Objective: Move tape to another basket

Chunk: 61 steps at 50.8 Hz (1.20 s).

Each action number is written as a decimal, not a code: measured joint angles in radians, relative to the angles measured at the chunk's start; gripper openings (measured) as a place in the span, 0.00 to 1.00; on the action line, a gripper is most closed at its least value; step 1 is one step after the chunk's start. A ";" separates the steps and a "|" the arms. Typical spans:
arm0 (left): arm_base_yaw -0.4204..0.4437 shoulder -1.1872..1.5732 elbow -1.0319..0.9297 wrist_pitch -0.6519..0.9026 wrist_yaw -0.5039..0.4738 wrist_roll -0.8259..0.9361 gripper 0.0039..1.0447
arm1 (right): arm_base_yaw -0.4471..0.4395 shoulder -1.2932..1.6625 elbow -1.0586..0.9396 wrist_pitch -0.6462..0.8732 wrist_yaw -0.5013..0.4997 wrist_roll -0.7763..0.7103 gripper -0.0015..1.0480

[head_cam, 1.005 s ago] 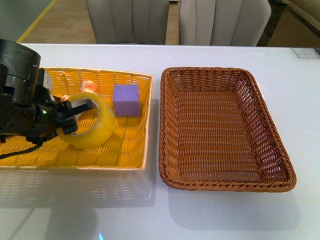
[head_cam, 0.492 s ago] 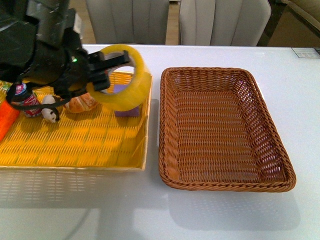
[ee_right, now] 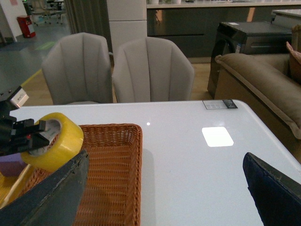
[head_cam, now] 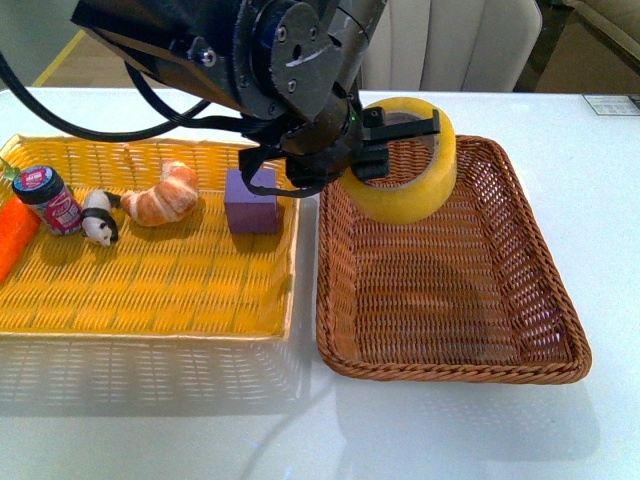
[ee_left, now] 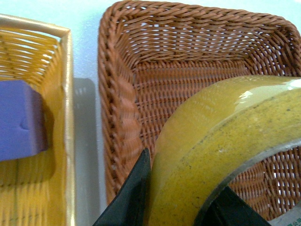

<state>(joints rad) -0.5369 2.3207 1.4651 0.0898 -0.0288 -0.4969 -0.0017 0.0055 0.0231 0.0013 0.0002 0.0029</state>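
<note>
The yellow basket (head_cam: 150, 290) on the left holds a croissant (head_cam: 165, 197) and a purple cube (head_cam: 251, 200). Just right of them, the left end effector (head_cam: 400, 145) pinches the wall of the tape (head_cam: 405, 185), which hangs tilted above the far-left part of the brown basket (head_cam: 560, 350) without touching it. The right end effector (ee_right: 160, 197) is spread wide and empty over the tabletop (head_cam: 450, 430). If the roll is let go from up here, it would likely land on edge and could roll or bounce toward the nearby left rim, and the thin pinch on slick tape might also slip. The arm hides the right end of the yellow basket's far rim. The roll covers the weave beneath it, so its height above the bottom is hard to judge.
</note>
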 joint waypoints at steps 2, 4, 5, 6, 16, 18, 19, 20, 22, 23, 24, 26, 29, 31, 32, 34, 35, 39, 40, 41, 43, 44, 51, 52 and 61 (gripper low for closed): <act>-0.011 0.010 0.019 -0.009 0.002 -0.002 0.15 | 0.000 0.000 0.000 0.000 0.000 0.000 0.91; -0.021 0.020 0.034 -0.018 0.004 -0.004 0.15 | 0.000 0.000 0.000 0.000 0.000 0.000 0.91; -0.025 0.024 0.039 -0.019 0.006 -0.004 0.15 | 0.000 0.000 0.000 0.000 0.000 0.000 0.91; -0.028 0.027 0.042 -0.021 0.009 -0.005 0.15 | 0.000 0.000 0.000 0.000 0.000 0.000 0.91; -0.063 0.057 0.049 -0.033 0.039 -0.006 0.15 | 0.000 0.000 0.000 0.000 0.000 0.000 0.91; -0.069 0.058 0.049 -0.037 0.049 -0.006 0.15 | 0.000 0.000 0.000 0.000 0.000 0.000 0.91; -0.072 0.058 0.048 -0.039 0.054 -0.006 0.15 | 0.000 0.000 0.000 0.000 0.000 0.000 0.91; -0.074 0.058 0.048 -0.040 0.056 -0.005 0.15 | 0.000 0.000 0.000 0.000 0.000 0.000 0.91; -0.082 0.058 0.048 -0.046 0.058 -0.001 0.15 | 0.000 0.000 0.000 0.000 0.000 0.000 0.91; -0.085 0.058 0.048 -0.047 0.060 0.000 0.15 | 0.000 0.000 0.000 0.000 0.000 0.000 0.91; -0.087 0.058 0.048 -0.047 0.062 0.002 0.15 | 0.000 0.000 0.000 0.000 0.000 0.000 0.91; -0.091 0.058 0.046 -0.047 0.066 0.002 0.15 | 0.000 0.000 0.000 0.000 0.000 0.000 0.91; -0.096 0.058 0.040 -0.047 0.078 0.001 0.21 | 0.000 0.000 0.000 0.000 0.000 0.000 0.91; -0.097 0.058 0.039 -0.047 0.082 0.001 0.26 | 0.000 0.000 0.000 0.000 0.000 0.000 0.91; -0.098 0.058 0.038 -0.047 0.085 0.000 0.30 | 0.000 0.000 0.000 0.000 0.000 0.000 0.91; -0.099 0.058 0.037 -0.046 0.089 -0.001 0.35 | 0.000 0.000 0.000 0.000 0.000 0.000 0.91; -0.099 0.058 0.035 -0.046 0.095 -0.003 0.38 | 0.000 0.000 0.000 0.000 0.000 0.000 0.91; -0.101 0.058 0.033 -0.046 0.097 -0.006 0.49 | 0.000 0.000 0.000 0.000 0.000 0.000 0.91; -0.101 0.058 0.031 -0.045 0.098 -0.007 0.52 | 0.000 0.000 0.000 0.000 0.000 0.000 0.91; -0.101 0.058 0.028 -0.043 0.100 -0.007 0.55 | 0.000 0.000 0.000 0.000 0.000 0.000 0.91; -0.101 0.056 0.021 -0.040 0.100 -0.007 0.61 | 0.000 0.000 0.000 0.000 0.000 0.000 0.91; -0.100 0.055 0.014 -0.037 0.100 -0.008 0.64 | 0.000 0.000 0.000 0.000 0.000 0.000 0.91; -0.090 0.034 -0.040 -0.010 0.100 -0.016 0.83 | 0.000 0.000 0.000 0.000 0.000 0.000 0.91; -0.087 0.026 -0.055 -0.002 0.100 -0.019 0.86 | 0.000 0.000 0.000 0.000 0.000 0.000 0.91; -0.039 -0.090 -0.198 0.106 0.111 -0.047 0.92 | 0.000 0.000 0.000 0.000 0.000 0.000 0.91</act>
<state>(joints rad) -0.5755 2.2307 1.2671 0.1955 0.0822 -0.5438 -0.0017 0.0055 0.0231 0.0013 0.0002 0.0029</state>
